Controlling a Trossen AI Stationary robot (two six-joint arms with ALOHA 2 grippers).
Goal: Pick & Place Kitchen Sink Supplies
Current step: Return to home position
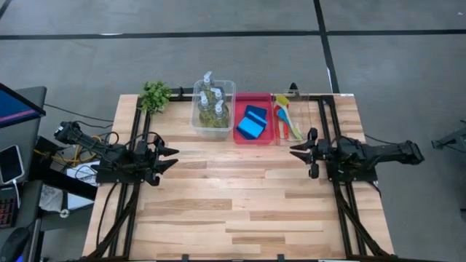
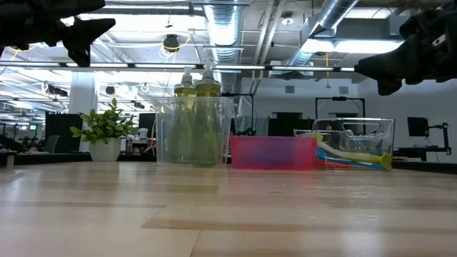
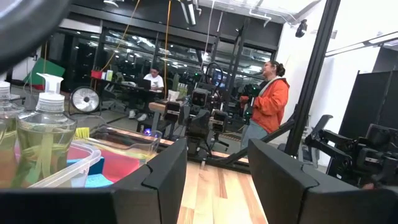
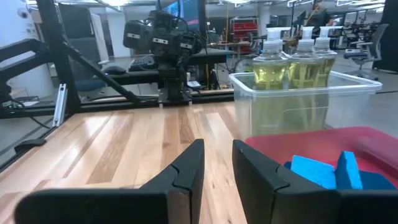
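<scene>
My left gripper (image 1: 172, 156) hangs at the table's (image 1: 218, 211) 9 o'clock, fingers partly open and grasping nothing. My right gripper (image 1: 294, 151) hangs at 3 o'clock, fingers a little apart, likewise holding nothing. The bottles (image 1: 211, 104) stand in a clear tub (image 1: 227, 83) at 12 o'clock. From above I count four pump tops, but from table height they overlap. The sponges (image 1: 252, 122) lie in the red tray (image 1: 240, 98) beside it, hidden behind its wall at table height. The brushes (image 1: 287, 120) lie crossed in the bin (image 1: 309, 109) at 1 o'clock, and I cannot count them.
</scene>
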